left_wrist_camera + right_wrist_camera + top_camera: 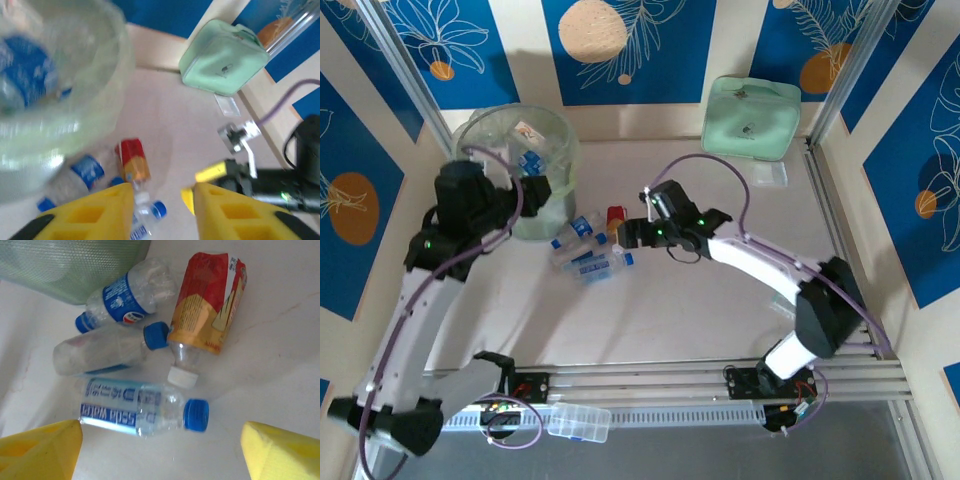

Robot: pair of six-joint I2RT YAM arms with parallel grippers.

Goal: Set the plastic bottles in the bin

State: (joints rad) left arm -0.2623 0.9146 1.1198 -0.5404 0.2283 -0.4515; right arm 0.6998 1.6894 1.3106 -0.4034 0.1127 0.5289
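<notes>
The bin (558, 135) stands at the table's back left with several plastic bottles (530, 160) inside. My left gripper (540, 192) hovers by its right rim; the blurred left wrist view shows the jaws (162, 210) apart and holding nothing, the bin wall (75, 100) to the left. More bottles (582, 248) lie on the table beside the bin. My right gripper (625, 237) hangs over them, open (160, 455), above a clear blue-capped soda water bottle (135, 410). Beyond lie a red-and-orange labelled bottle (210, 305), a blue-labelled one (125, 297) and a clear one (100, 350).
A mint-green zip pouch (752, 117) leans against the back wall. A small clear packet (767, 176) lies near it. A flat clear lidded box (579, 422) rests on the front rail between the arm bases. Metal frame rails run along the right side.
</notes>
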